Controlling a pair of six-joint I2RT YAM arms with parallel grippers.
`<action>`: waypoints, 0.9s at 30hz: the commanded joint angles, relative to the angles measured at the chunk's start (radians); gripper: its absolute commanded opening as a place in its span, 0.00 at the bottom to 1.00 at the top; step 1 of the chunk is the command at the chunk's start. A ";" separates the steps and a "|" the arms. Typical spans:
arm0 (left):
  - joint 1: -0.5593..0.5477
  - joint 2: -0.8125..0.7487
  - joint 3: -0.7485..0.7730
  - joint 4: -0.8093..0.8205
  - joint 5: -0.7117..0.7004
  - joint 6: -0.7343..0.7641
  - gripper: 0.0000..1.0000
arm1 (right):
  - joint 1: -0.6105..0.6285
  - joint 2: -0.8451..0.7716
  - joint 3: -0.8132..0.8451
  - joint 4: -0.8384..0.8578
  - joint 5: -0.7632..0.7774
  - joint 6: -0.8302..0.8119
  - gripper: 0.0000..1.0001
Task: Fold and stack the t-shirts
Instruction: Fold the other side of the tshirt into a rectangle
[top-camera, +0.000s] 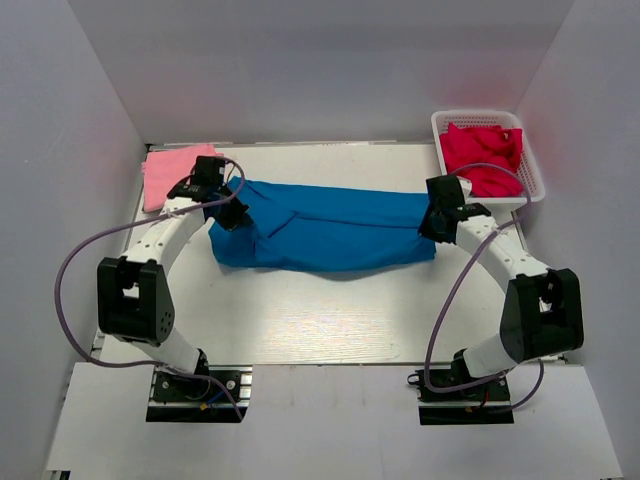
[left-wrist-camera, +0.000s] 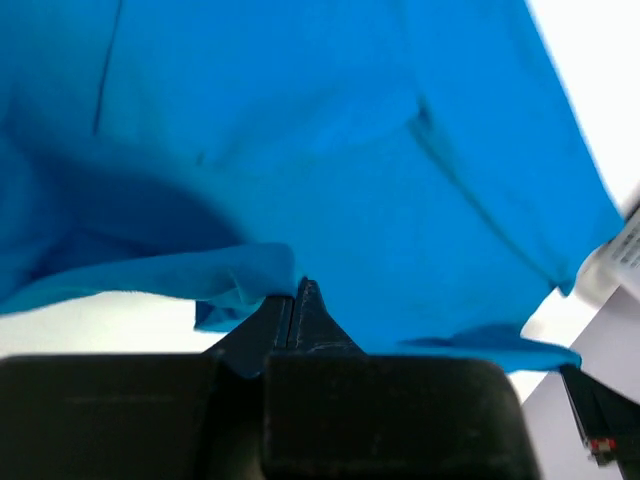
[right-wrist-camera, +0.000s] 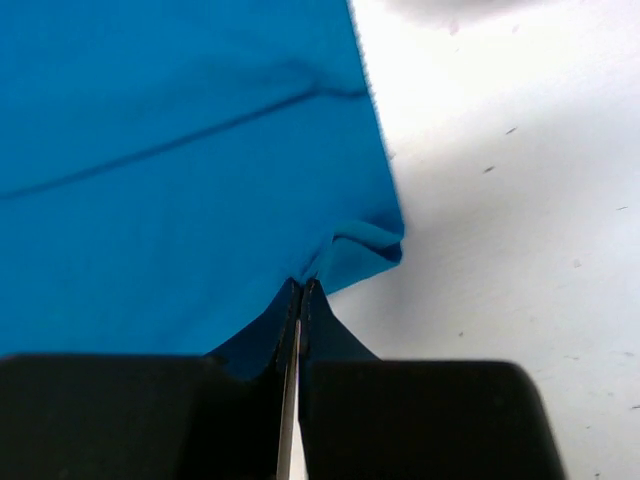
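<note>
A bright blue t-shirt (top-camera: 325, 232) lies stretched across the middle of the table, folded lengthwise into a long band. My left gripper (top-camera: 230, 212) is shut on the blue t-shirt (left-wrist-camera: 330, 170) at its left end, with cloth bunched at the fingertips. My right gripper (top-camera: 437, 225) is shut on the blue t-shirt (right-wrist-camera: 170, 150) at its right end, pinching a small fold of the edge. A pale pink t-shirt (top-camera: 168, 174) lies folded at the table's far left corner, behind my left gripper.
A white basket (top-camera: 528, 165) at the far right holds red cloth (top-camera: 482, 155). White walls enclose the table on three sides. The arm bases sit at the near edge.
</note>
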 joint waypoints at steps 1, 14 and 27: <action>0.017 0.015 0.069 -0.026 -0.083 -0.013 0.00 | -0.021 0.021 0.070 -0.044 0.088 0.003 0.00; 0.061 0.177 0.258 0.064 -0.090 0.014 0.00 | -0.081 0.174 0.193 -0.052 0.080 0.015 0.00; 0.061 0.402 0.491 0.057 -0.109 0.112 0.01 | -0.092 0.268 0.251 0.028 0.026 -0.063 0.00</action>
